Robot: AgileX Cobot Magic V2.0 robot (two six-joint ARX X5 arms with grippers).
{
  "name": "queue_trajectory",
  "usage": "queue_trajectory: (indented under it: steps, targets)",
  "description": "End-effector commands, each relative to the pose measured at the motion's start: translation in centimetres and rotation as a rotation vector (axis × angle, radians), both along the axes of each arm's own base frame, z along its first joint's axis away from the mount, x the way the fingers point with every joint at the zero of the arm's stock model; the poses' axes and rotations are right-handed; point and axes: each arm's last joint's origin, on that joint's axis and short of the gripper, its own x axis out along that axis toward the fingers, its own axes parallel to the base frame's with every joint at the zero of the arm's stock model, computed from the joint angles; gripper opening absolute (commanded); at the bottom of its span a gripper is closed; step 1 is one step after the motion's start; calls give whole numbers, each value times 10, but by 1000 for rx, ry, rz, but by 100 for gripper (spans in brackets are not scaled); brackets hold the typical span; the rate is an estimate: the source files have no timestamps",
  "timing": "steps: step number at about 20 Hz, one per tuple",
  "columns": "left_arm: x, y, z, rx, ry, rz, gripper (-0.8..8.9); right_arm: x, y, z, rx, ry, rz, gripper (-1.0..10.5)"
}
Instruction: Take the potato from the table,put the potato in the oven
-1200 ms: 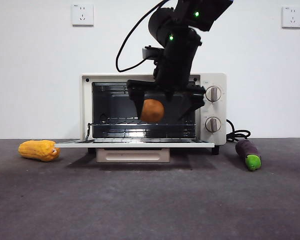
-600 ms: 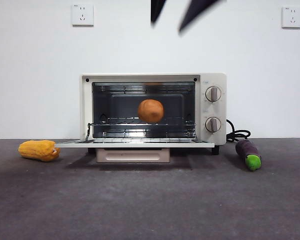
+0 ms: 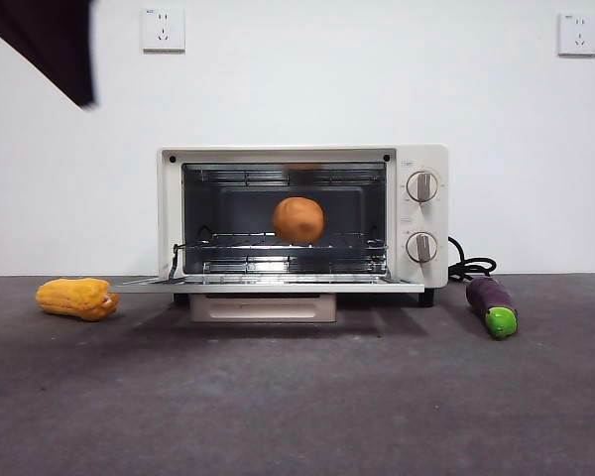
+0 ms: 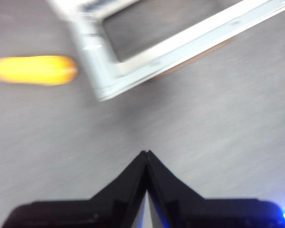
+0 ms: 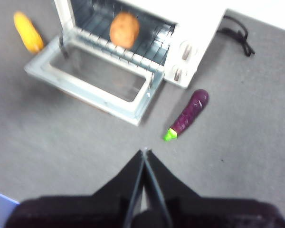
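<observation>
The orange-brown potato (image 3: 298,219) rests on the wire rack inside the cream-white oven (image 3: 424,174), whose glass door (image 3: 268,285) lies folded down flat. From the right wrist view the potato (image 5: 124,29) shows in the open oven (image 5: 194,33), well away from my right gripper (image 5: 144,153), which is shut and empty high above the table. My left gripper (image 4: 146,154) is shut and empty too, hovering over the table (image 4: 218,109) near a corner of the open door (image 4: 133,71). A dark arm tip (image 3: 50,40) shows at the front view's top left corner.
A yellow-orange corn cob (image 3: 77,297) lies left of the oven, seen also as the corn cob (image 4: 33,70) in the left wrist view. A purple eggplant (image 3: 492,304) with a green tip lies to the oven's right, beside the black cord (image 3: 471,266).
The arm that held the potato inside the oven has let it go and lifted out of view. The potato stays on the rack. A dark arm tip now shows at top left.
</observation>
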Motion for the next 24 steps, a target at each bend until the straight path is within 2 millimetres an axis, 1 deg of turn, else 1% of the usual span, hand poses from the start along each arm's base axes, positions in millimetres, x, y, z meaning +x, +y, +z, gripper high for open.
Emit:
queue_trajectory:
  steps: [1, 3, 7, 9, 12, 15, 18, 21, 24]
  targets:
    - [29, 7, -15, -130, 100, -40, -8, -18, -21, 5, 72, -19, -20, -8]
    - [51, 19, -29, -222, 187, -21, -8, -32, -38, 10, 143, -40, -17, -7]
    - [88, 48, -59, -306, 283, 76, -8, -56, -68, 14, 235, -95, -7, -7]
    - [104, 62, -75, -356, 330, 110, -8, -66, -80, 15, 268, -121, -5, -7]
    - [123, 81, -107, -360, 416, 195, -8, -77, -94, 15, 306, -149, -1, -7]
    - [133, 92, -129, -355, 471, 246, -8, -81, -98, 15, 317, -158, 0, -3]
    - [142, 98, -151, -374, 520, 283, -8, -82, -100, 14, 321, -161, 0, -3]
    - [151, 98, -169, -474, 568, 296, -8, -82, -99, 14, 320, -160, -1, -3]
    - [159, 97, -182, -568, 592, 317, -8, -81, -98, 13, 315, -155, -2, -3]
